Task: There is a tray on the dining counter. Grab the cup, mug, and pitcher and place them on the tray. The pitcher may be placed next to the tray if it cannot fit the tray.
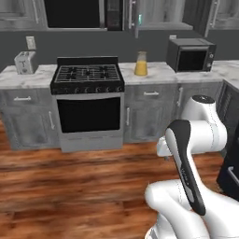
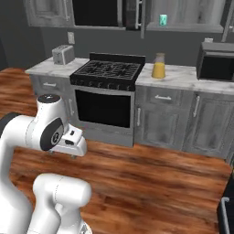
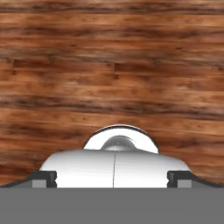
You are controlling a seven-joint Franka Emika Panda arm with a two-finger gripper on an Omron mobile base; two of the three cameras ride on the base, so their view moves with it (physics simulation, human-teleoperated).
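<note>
The pitcher [image 1: 141,64] [image 2: 158,66], clear glass with orange liquid, stands on the back counter between the stove and the microwave. Above it, a small teal mug [image 2: 163,19] [image 1: 140,19] sits on a shelf of the open upper cabinet. My gripper [image 2: 62,155] [image 3: 112,178] hangs low beside the folded arm, far from both, and faces the wooden floor. Its jaws stand wide open and nothing is between its two dark fingertips [image 3: 44,178]. The tray, the dining counter and the cup are out of view.
A black stove [image 1: 87,79] [image 2: 109,72] is set into the grey cabinets. A toaster [image 1: 25,62] [image 2: 62,55] stands at the counter's left end, and a microwave [image 1: 191,54] [image 2: 216,62] at its right. Open wooden floor [image 1: 70,186] lies between me and the cabinets.
</note>
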